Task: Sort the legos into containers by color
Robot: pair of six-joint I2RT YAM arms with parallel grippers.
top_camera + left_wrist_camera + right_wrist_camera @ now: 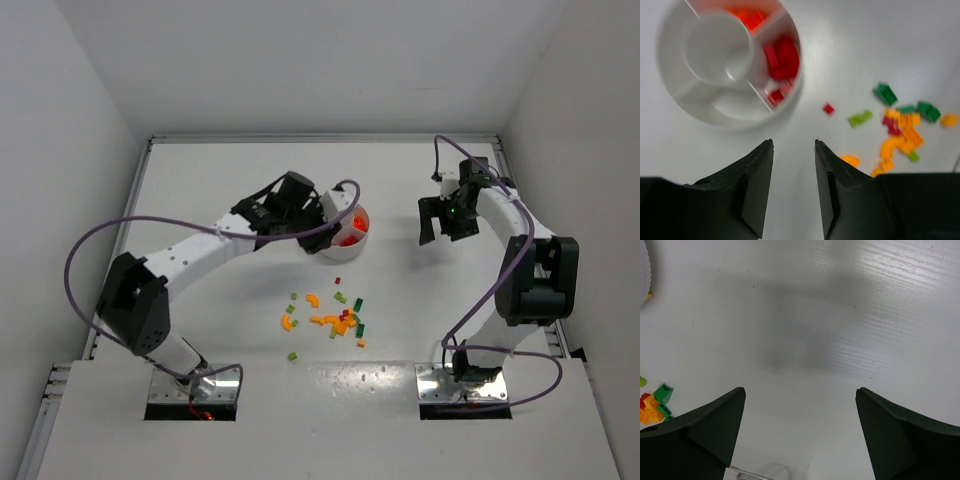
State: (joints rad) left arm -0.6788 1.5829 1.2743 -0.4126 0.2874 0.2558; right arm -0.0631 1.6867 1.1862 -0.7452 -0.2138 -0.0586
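The round white dish stands mid-table, with its containers around a central cup. One wedge holds red legos, and another holds orange ones. My left gripper hovers at the dish's near side, open, with nothing between its fingers. Loose legos in orange, yellow, green and red lie scattered in front of the dish, also visible in the left wrist view. A single red brick lies apart. My right gripper hangs wide open and empty over bare table.
White walls close in the table on the left, back and right. A raised rim runs along the far edge. Purple cables loop off both arms. The right wrist view catches a few legos at its left edge.
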